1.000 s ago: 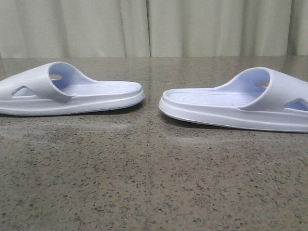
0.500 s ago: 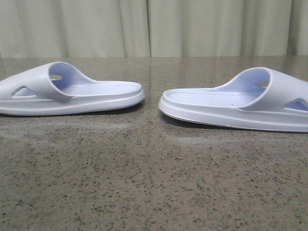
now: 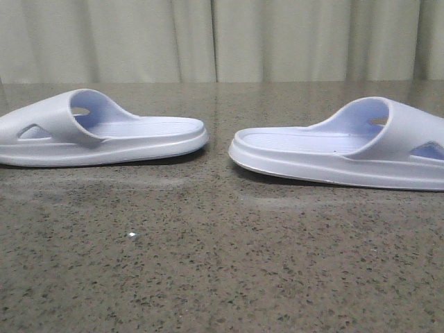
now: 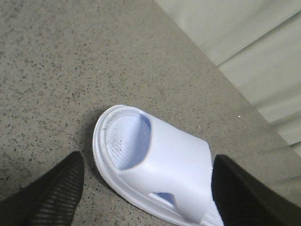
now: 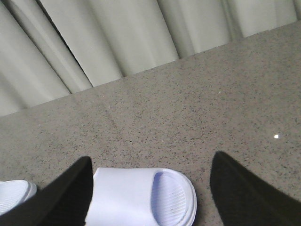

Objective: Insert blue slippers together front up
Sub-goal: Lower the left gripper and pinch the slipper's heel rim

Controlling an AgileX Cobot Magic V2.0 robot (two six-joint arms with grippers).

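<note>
One pale blue slipper (image 4: pixel 155 169) lies sole-down on the speckled stone table (image 4: pixel 70 61), between the two dark fingers (image 4: pixel 51 195) of the left gripper (image 4: pixel 148 193), which stand wide apart. A pale curtain (image 4: pixel 254 52) hangs beyond the table's edge.

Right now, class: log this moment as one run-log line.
left slipper: flat, untouched | right slipper: flat, heels facing, apart | left gripper: open above | right gripper: open above

The speckled grey stone table (image 3: pixel 222 277) carries both blue slippers (image 3: pixel 104 132) sole-down, heels facing, apart; possibly a white fleck (image 3: pixel 132 235).
</note>
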